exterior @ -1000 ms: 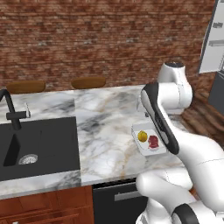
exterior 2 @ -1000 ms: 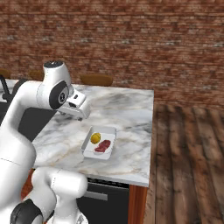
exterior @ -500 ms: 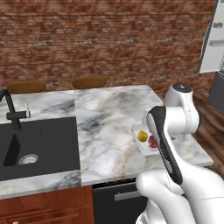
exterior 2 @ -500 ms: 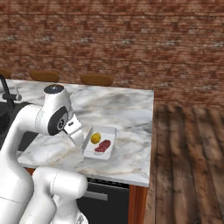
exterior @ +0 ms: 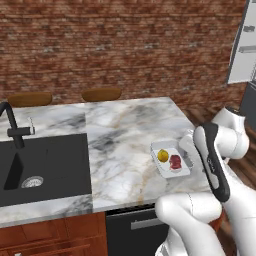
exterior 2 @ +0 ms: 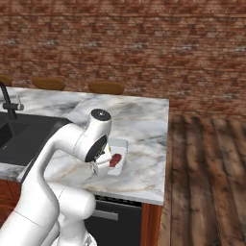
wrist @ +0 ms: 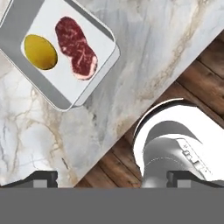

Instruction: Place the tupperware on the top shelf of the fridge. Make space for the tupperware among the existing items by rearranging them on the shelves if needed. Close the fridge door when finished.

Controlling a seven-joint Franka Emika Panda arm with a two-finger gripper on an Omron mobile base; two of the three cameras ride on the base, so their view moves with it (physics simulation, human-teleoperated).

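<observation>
One tupperware [exterior: 171, 160] is sitting on the marble counter [exterior: 120, 145], near its right end, with one yellow lump [wrist: 40, 52] on the left and one dark red meat piece [wrist: 75, 47] on the right inside it. One black sink [exterior: 42, 167] is lying far off to the left, and two wooden stools [exterior: 101, 94] are peeking over the far edge. The gripper [wrist: 111, 178] is hovering spread wide, grasping nothing, touching nothing, its fingertips [wrist: 40, 178] apart from the tray. The tray is looking shallow, white-rimmed, translucent and rectangular.
</observation>
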